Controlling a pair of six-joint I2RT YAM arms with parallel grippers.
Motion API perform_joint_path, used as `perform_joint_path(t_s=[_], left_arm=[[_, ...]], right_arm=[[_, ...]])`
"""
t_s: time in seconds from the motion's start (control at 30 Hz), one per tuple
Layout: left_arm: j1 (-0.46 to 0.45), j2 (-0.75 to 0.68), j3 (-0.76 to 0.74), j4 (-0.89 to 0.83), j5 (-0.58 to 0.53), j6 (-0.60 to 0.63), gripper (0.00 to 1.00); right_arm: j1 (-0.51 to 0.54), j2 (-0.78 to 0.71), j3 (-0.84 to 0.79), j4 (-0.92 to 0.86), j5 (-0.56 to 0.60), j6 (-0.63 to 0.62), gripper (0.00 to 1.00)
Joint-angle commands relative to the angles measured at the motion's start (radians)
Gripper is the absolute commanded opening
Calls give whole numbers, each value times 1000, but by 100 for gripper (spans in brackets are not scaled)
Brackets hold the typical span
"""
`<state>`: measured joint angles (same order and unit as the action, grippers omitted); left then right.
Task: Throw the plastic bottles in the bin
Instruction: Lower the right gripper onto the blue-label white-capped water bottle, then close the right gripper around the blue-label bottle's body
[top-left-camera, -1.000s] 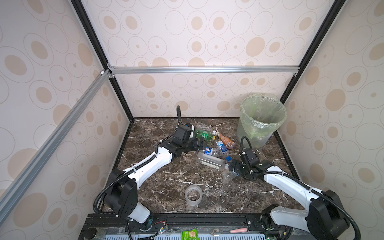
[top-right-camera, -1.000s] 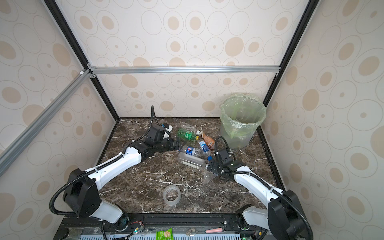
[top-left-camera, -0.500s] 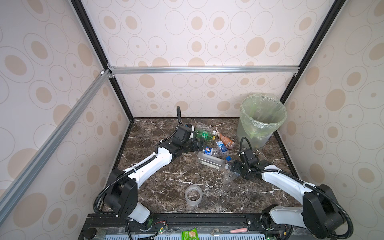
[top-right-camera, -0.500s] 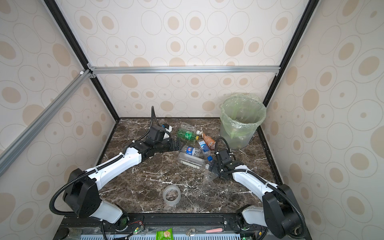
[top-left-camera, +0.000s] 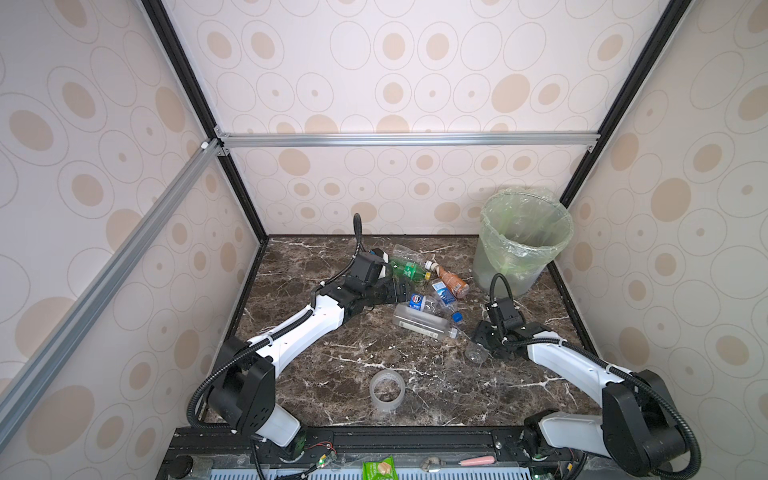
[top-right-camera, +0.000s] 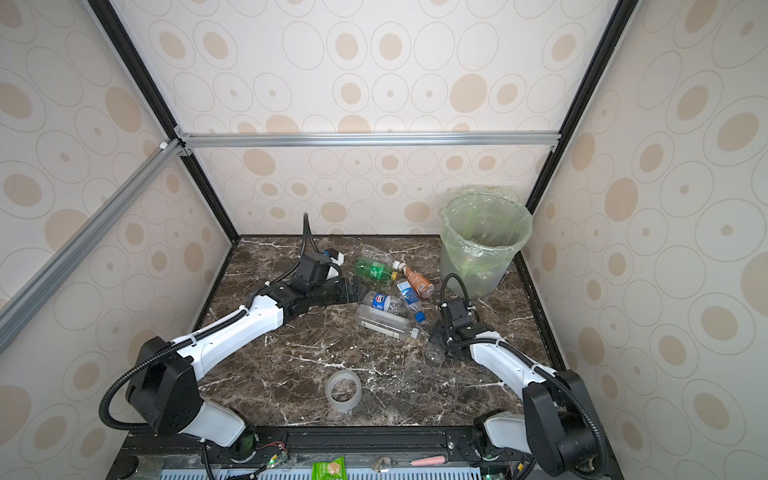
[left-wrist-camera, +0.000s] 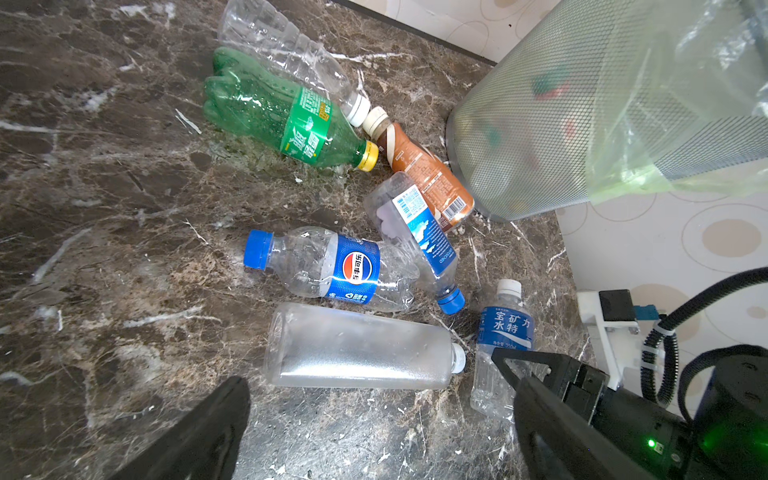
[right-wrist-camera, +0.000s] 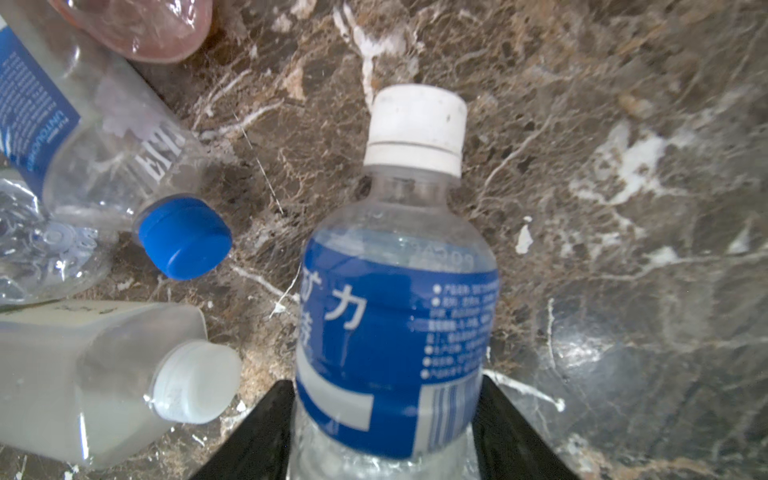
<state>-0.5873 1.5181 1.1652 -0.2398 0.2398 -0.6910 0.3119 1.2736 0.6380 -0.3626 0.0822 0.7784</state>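
Seven plastic bottles (left-wrist-camera: 415, 224) lie scattered on the dark marble table (top-left-camera: 332, 365) near the bin (top-left-camera: 528, 266), which stands upright in the far right corner with its pale green liner folded over the rim. My right gripper (right-wrist-camera: 384, 382) has its two fingers (right-wrist-camera: 257, 432) pressed against either side of a clear water bottle (right-wrist-camera: 399, 316) with a blue label and a white cap. That bottle is at the near edge of the heap, well short of the bin, and I cannot tell whether it rests on the marble or is raised off it. My left gripper (left-wrist-camera: 384, 384) is spread wide with nothing clamped, just short of a frosted bottle (left-wrist-camera: 361, 349) and a blue-capped cola bottle (left-wrist-camera: 332, 270). A green bottle (left-wrist-camera: 282, 116) lies farther back, and a brown bottle (left-wrist-camera: 424, 174) lies just beside the bin's base. A clear tape roll (top-left-camera: 387, 390) sits alone near the front edge.
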Motion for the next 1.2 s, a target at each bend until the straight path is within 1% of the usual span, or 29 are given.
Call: perform_joint_path(t_s=[0.0,0.13,0.47,0.57,0.67,0.87,1.17], left_arm=[[-10,-4,4,19,-9,-13,99],[-12,-3,5,19,-10,-13,99],[-16,14,9,27,0,-15,99],[-23,14,20,43,15,-3,99],[-28,13,25,65,33,-2,99],[-51,5,15,103,59,-1,99],[-77,-25,13,112,47,8,99]], right_arm=[[-26,9,-24,-20,7,-20,66],[-67,30,-28,-8,-11,-37,66],[-73,90,-31,28,-52,-42,69],[-73,75,-31,27,-47,-47,64],[-73,52,-23,12,-41,-59,55],[-73,7,-10,-21,-25,-78,53],[-66,-85,57,-88,-48,-104,51]])
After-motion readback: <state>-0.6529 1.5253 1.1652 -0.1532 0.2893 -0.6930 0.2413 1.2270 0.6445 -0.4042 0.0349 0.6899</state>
